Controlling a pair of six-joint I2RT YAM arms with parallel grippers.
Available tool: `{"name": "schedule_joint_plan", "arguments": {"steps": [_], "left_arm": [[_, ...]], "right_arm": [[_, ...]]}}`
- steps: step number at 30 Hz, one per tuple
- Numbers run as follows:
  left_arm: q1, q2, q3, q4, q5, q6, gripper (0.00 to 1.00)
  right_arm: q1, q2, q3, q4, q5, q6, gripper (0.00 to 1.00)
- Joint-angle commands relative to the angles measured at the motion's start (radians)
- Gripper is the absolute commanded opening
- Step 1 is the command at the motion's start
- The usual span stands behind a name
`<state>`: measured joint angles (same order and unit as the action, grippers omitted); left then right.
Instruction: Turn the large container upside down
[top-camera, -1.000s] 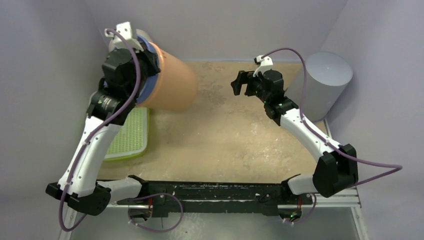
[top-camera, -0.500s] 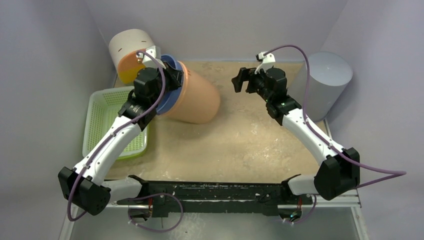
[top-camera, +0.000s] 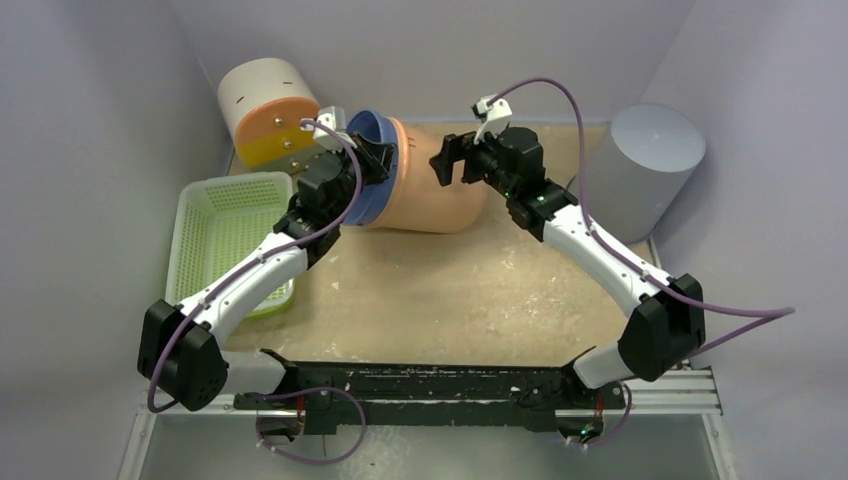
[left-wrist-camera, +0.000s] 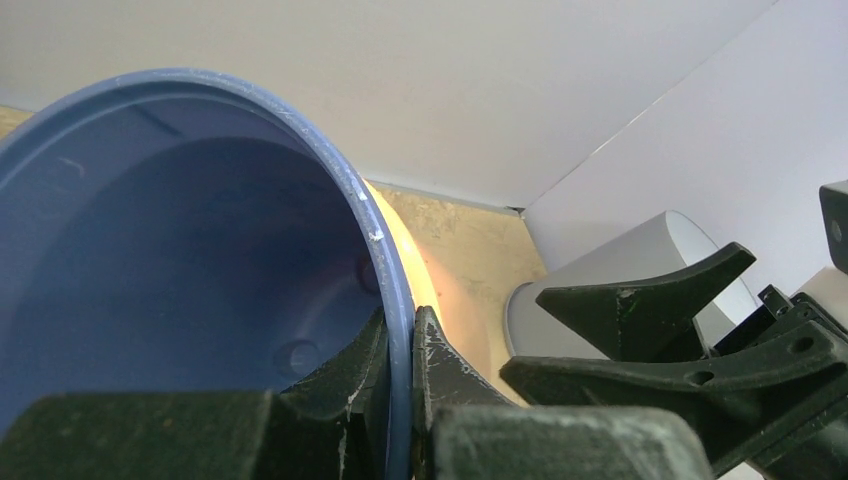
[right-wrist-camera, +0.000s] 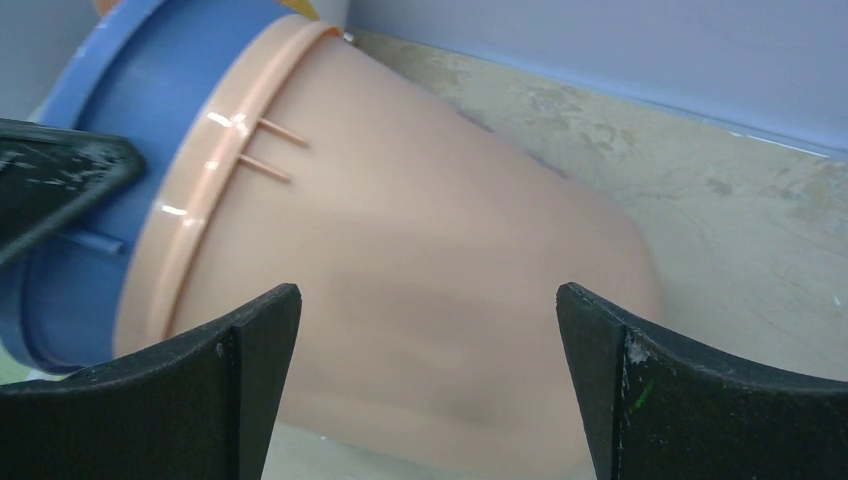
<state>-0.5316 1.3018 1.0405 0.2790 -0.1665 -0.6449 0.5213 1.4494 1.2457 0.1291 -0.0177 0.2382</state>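
Bases of your two arms sit at the near edge of the sandy brown table (top-camera: 470, 290). Further back on the left is the light green plastic mesh basket (top-camera: 225, 225). Behind it your left gripper (left-wrist-camera: 400, 345) is clamped on the blue rim of the large peach plastic container (top-camera: 440, 200), which is tipped on its side at the back centre, mouth to the left. Your right gripper (top-camera: 447, 163) is spread wide beside its wall. Farthest are the white-and-orange cylinder (top-camera: 262, 110) and the grey cylinder (top-camera: 640, 170).

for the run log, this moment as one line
left gripper shut on large container | tipped sideways | right gripper open, facing it | not yet inverted
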Motion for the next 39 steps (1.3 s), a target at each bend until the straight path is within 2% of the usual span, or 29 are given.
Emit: {"name": "schedule_joint_plan", "arguments": {"steps": [1,14,20,28,32,39], "left_arm": [[-0.017,0.026,-0.043,0.070,0.007,-0.017,0.00],[-0.027,0.050,-0.079,0.063,-0.043,0.023,0.00],[-0.031,0.031,-0.081,0.056,-0.038,0.021,0.00],[-0.034,-0.039,-0.073,0.023,-0.026,0.015,0.00],[-0.036,-0.096,-0.050,-0.046,-0.030,0.039,0.00],[-0.036,-0.248,-0.066,-0.199,-0.157,0.138,0.00]], "right_arm": [[0.041,0.019,0.077,-0.002,0.005,-0.037,1.00],[0.137,0.046,0.142,-0.001,0.015,-0.043,1.00],[0.150,0.131,0.203,-0.027,0.048,-0.043,1.00],[0.161,0.195,0.201,-0.034,0.226,-0.033,1.00],[0.161,0.213,0.189,-0.053,0.357,-0.020,1.00],[0.160,0.235,0.176,-0.118,0.505,-0.014,1.00]]}}
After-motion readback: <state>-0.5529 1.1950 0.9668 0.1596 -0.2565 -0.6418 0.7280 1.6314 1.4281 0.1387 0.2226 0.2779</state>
